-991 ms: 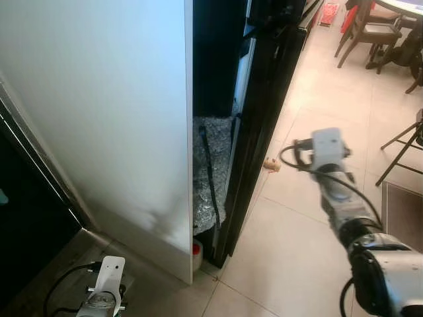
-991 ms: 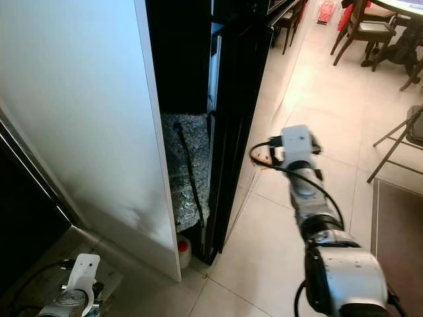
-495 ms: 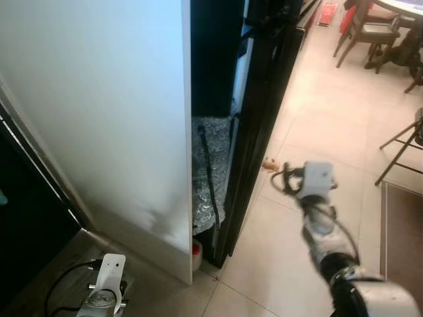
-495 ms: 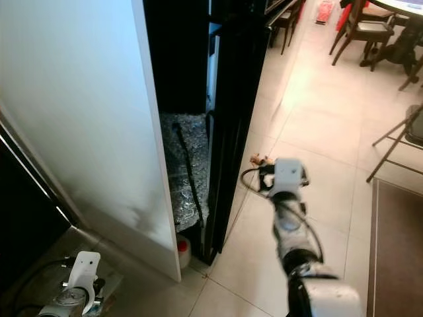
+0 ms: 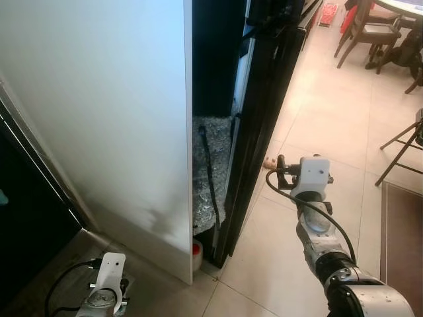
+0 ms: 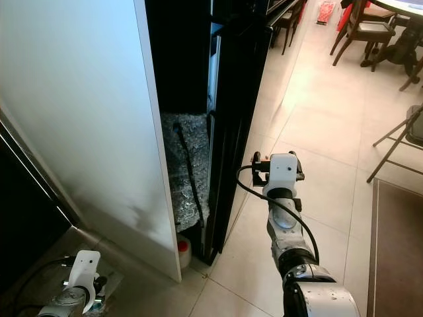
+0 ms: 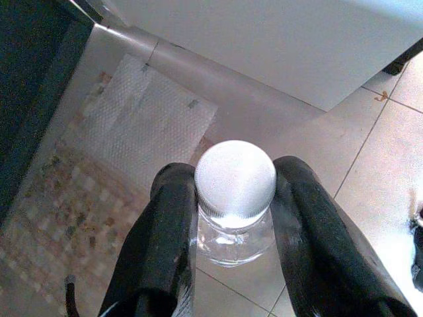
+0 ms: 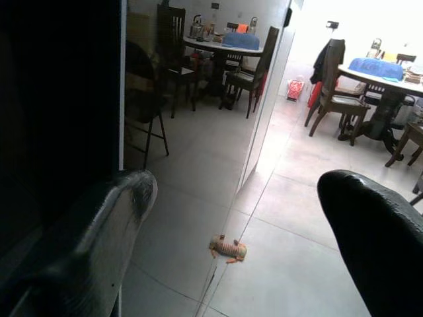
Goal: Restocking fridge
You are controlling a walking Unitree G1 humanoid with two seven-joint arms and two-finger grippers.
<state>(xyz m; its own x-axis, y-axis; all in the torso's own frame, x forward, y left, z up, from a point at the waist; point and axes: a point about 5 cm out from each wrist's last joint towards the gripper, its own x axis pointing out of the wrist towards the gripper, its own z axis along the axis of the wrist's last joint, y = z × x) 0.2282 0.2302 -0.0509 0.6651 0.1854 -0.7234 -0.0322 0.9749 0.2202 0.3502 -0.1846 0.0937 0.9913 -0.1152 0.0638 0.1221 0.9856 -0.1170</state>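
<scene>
My left gripper (image 7: 231, 218) pinches a clear bottle (image 7: 235, 198) | my right gripper (image 8: 238, 218) spread wide beside black fridge door (image 5: 261, 112) | tiled floor (image 5: 330, 125)

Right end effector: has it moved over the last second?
Yes. The right end effector has swung left and nearer the black fridge door; it now sits beside the door's edge.

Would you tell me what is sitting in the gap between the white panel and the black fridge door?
Crinkled silver foil fills the lower gap, with a black cable running down over it and a small red-capped bottle on the floor. Above the foil the gap is too dark to tell.
</scene>
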